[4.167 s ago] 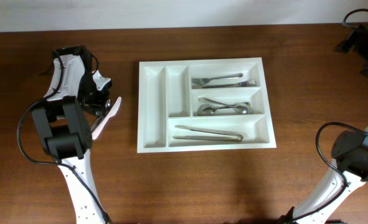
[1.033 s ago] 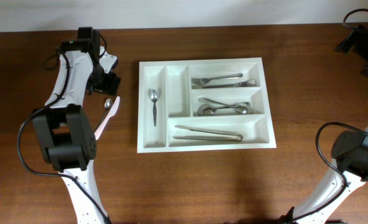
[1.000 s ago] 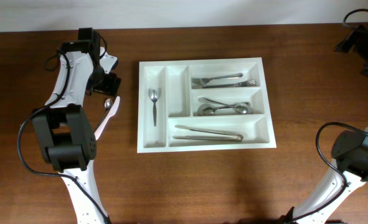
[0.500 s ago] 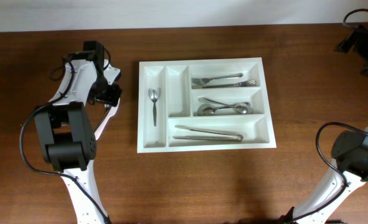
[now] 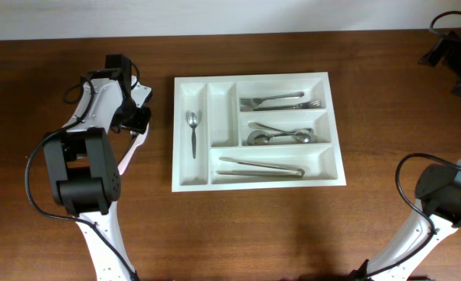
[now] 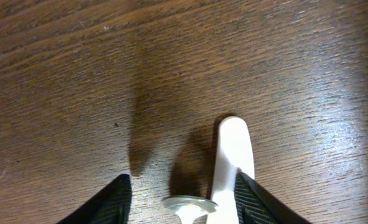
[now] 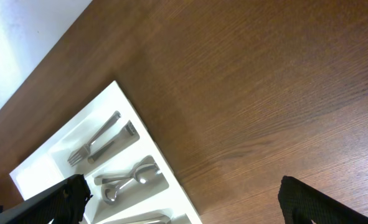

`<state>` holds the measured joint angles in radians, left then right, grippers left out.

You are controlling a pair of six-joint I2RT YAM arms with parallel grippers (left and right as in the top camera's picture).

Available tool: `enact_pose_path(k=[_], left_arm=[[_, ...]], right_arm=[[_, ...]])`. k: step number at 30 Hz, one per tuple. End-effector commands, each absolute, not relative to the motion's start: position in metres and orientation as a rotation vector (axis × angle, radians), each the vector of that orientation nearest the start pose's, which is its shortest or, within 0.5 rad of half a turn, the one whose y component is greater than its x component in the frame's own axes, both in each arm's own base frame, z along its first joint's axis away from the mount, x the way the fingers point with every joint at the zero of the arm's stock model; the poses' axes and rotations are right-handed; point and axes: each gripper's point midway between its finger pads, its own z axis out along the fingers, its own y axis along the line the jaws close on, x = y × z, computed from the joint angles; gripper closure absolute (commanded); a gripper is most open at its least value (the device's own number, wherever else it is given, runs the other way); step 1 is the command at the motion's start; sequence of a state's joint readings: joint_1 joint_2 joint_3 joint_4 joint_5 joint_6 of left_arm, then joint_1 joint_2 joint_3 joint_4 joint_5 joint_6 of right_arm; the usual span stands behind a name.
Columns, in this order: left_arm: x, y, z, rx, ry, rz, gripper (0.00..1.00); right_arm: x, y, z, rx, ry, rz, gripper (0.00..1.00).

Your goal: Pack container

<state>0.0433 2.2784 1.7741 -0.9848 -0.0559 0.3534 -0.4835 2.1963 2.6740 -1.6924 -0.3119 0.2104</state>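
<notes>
The container (image 5: 253, 77) is a large white cutlery tray in the middle of the table. A small spoon (image 5: 192, 129) lies in its leftmost narrow compartment. Forks (image 5: 281, 101), spoons (image 5: 281, 135) and long steel pieces (image 5: 261, 166) fill the three right compartments. My left gripper (image 5: 136, 125) is left of the tray, low over the table. In the left wrist view it (image 6: 184, 202) is open, with a small steel spoon bowl (image 6: 190, 205) and a white utensil handle (image 6: 235, 155) between its fingers. My right gripper (image 7: 184, 202) is open and empty, high at the far right.
The white utensil (image 5: 127, 158) lies on the wood left of the tray, partly under my left arm. The second narrow compartment (image 5: 222, 113) holds nothing. The right wrist view shows the tray's right end (image 7: 171, 186) and bare wood.
A spoon now lies in the leftmost compartment, which was empty 4.2 s ago. Over the last second my left gripper moved back over the spoon and white utensil beside the tray.
</notes>
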Motion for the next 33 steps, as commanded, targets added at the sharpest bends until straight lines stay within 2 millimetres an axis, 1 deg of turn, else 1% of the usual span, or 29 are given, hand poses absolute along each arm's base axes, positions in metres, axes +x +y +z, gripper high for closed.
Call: enact_pose_path(k=[1, 2, 10, 13, 18, 20, 23, 27, 29, 33], left_arm=[[0.444, 0.033, -0.010, 0.468, 3.074, 0.116, 0.56], [0.444, 0.033, -0.010, 0.463, 3.077, 0.116, 0.58], [0.438, 0.033, -0.010, 0.462, 3.100, 0.111, 0.60], [0.437, 0.033, -0.010, 0.462, 3.103, 0.110, 0.66], [0.433, 0.033, -0.009, 0.443, 3.123, 0.106, 0.70], [0.432, 0.033, -0.008, 0.438, 3.129, 0.104, 0.74], [0.433, 0.033, -0.002, 0.415, 3.133, 0.105, 0.75], [0.441, 0.033, 0.015, 0.404, 3.107, 0.112, 0.75], [0.445, 0.033, 0.021, 0.400, 3.092, 0.114, 0.75], [0.445, 0.033, 0.022, 0.396, 3.096, 0.114, 0.75]], right_arm=[[0.420, -0.160, 0.266, 0.868, 2.605, 0.354, 0.01], [0.420, -0.160, 0.266, 0.868, 2.605, 0.354, 0.01], [0.420, -0.160, 0.266, 0.868, 2.605, 0.354, 0.01], [0.420, -0.160, 0.266, 0.868, 2.605, 0.354, 0.01], [0.420, -0.160, 0.266, 0.868, 2.605, 0.354, 0.01], [0.420, -0.160, 0.266, 0.868, 2.605, 0.354, 0.01], [0.420, -0.160, 0.266, 0.868, 2.605, 0.354, 0.01], [0.420, -0.160, 0.266, 0.868, 2.605, 0.354, 0.01], [0.420, -0.160, 0.266, 0.868, 2.605, 0.354, 0.01], [0.420, -0.160, 0.266, 0.868, 2.605, 0.354, 0.01]])
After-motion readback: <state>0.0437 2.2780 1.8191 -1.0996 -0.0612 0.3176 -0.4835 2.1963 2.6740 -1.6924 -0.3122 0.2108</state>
